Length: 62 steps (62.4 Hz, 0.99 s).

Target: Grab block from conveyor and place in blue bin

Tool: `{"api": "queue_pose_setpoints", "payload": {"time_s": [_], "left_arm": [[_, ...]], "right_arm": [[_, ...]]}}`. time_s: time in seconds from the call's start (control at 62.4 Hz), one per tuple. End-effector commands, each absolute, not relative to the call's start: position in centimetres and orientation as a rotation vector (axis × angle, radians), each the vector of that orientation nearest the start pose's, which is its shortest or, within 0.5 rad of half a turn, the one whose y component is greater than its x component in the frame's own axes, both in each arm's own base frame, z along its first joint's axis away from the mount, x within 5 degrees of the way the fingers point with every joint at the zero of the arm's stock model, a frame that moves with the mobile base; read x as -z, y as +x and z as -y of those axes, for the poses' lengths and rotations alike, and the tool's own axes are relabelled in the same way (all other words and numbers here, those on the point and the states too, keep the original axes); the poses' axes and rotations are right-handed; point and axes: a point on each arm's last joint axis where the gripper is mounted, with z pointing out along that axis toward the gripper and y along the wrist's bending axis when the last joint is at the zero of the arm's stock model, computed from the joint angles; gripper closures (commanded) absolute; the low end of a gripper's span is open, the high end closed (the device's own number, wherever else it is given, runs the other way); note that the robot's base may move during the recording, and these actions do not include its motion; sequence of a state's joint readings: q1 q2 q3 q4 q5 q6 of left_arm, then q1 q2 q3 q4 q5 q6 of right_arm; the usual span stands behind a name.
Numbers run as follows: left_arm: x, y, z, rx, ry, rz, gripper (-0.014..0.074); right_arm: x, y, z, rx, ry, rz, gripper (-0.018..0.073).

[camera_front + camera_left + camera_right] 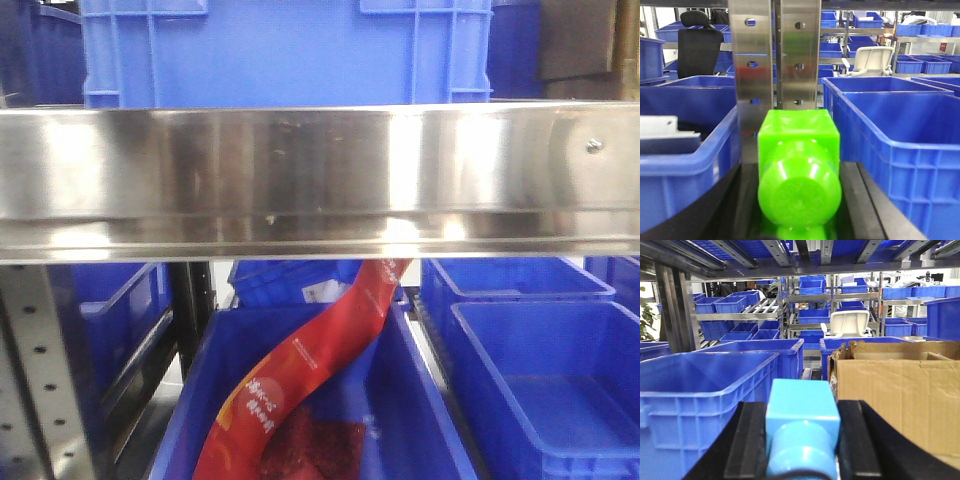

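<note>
left jaws gripped a green block (799, 170) beside a blue bin (900, 150); right jaws gripped a light-blue block (801, 425). released short of the rim, a block could probably drop outside.

I work in a warehouse stockroom.
Steel racks (735, 316) rise around me, loaded with rows of blue plastic bins (812, 287), with a cardboard box (900, 390) among them.

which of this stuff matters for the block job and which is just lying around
Job: green block; light blue block; blue bins, which one is the target is unclear.
Lying about: cardboard box; red packet; white chair; black chair; steel shelf rail.
</note>
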State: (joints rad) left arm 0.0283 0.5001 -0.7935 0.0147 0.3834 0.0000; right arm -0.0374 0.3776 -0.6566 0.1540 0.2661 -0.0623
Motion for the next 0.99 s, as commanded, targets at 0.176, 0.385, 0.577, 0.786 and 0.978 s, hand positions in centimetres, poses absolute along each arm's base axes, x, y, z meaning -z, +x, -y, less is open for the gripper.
{"api": "queue_pose_setpoints", "payload": {"time_s": [0.176,0.385,0.577,0.786,0.978], "left_arm": [[-40.89,8.42,-0.26,-0.035,-0.013,-1.550,0.0707],[-40.89,8.42,-0.26,-0.035,-0.013,-1.550,0.0707],[-40.89,8.42,-0.26,-0.035,-0.013,-1.550,0.0707],[-40.89,8.42,-0.26,-0.035,-0.013,-1.550,0.0707],[-40.89,8.42,-0.26,-0.035,-0.013,-1.550,0.0707]], "right_arm": [[-38.38,6.80,-0.09,-0.062,0.053,-1.451,0.0721],[-38.38,6.80,-0.09,-0.062,0.053,-1.451,0.0721],[-38.38,6.80,-0.09,-0.062,0.053,-1.451,0.0721],[-38.38,6.80,-0.09,-0.062,0.053,-1.451,0.0721],[-38.38,6.80,-0.09,-0.062,0.053,-1.451,0.0721]]}}
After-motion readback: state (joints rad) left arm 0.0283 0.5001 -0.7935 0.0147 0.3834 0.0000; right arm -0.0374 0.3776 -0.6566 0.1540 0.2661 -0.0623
